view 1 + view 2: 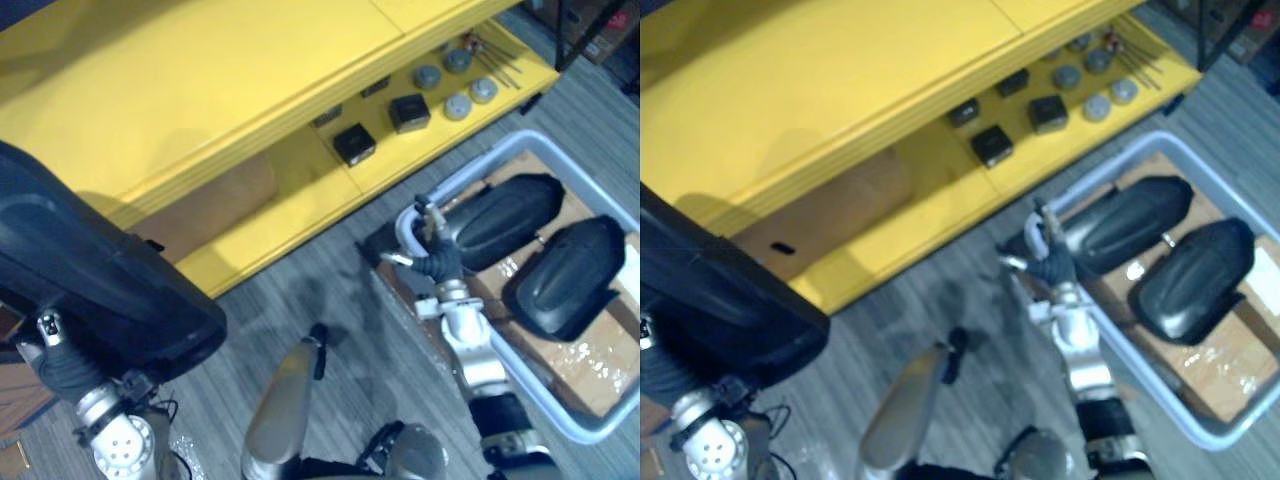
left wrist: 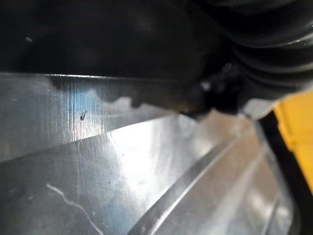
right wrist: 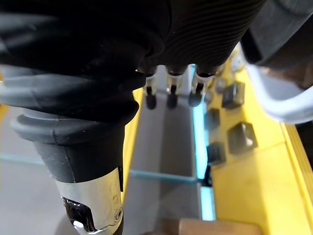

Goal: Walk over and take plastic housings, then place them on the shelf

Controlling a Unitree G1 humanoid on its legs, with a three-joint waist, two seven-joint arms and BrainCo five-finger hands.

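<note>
Left eye view: L robot hand (image 1: pixel 60 368) sits under a big dark plastic housing (image 1: pixel 95 270) at lower left, near the yellow shelf (image 1: pixel 200 80); fingers hidden, so can't tell its grip. R robot hand (image 1: pixel 432 250) is at the corner of the grey bin (image 1: pixel 515 142), fingers loosely bent, gripping nothing. Inside, on cardboard (image 1: pixel 590 370), lie a second housing (image 1: pixel 505 215) and third housing (image 1: pixel 570 275).

**Right wrist view.** The right hand (image 3: pixel 195 95) is seen along its ribbed cover (image 3: pixel 205 34). Its dark-tipped fingers (image 3: pixel 170 100) hang relaxed, holding nothing. Past them lies a yellow shelf (image 3: pixel 254 191) carrying small dark blocks (image 3: pixel 242 138). A pale bin rim (image 3: pixel 276 105) curves just beside the shelf.
</note>
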